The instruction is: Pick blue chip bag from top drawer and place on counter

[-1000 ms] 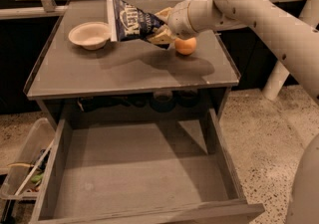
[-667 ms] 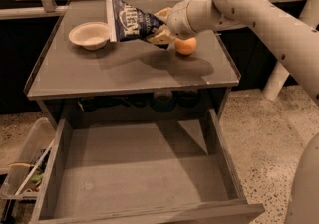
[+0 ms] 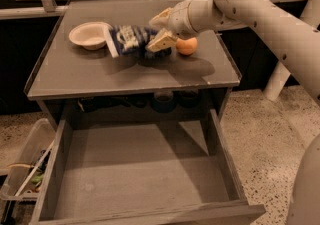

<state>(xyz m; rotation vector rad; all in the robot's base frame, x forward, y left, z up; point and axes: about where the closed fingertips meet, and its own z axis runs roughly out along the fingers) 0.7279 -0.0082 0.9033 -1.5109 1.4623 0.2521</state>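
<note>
The blue chip bag (image 3: 131, 40) is falling toward the counter (image 3: 100, 75), just right of a bowl, its white strip toward the bowl. My gripper (image 3: 156, 31) hovers at the bag's right end. Its tan fingers (image 3: 161, 43) are spread apart, one above and one at the bag's edge, so it is open. The top drawer (image 3: 135, 169) is pulled out below the counter, and its flat grey bottom is bare.
A cream bowl (image 3: 89, 35) sits at the counter's back left. An orange (image 3: 187, 46) rests right beside my gripper. A clear plastic bin (image 3: 24, 169) with clutter stands on the floor left of the drawer. Speckled floor lies to the right.
The bag was held tilted up above the counter; now it is coming down by the bowl. My fingers have spread apart and let it go.
</note>
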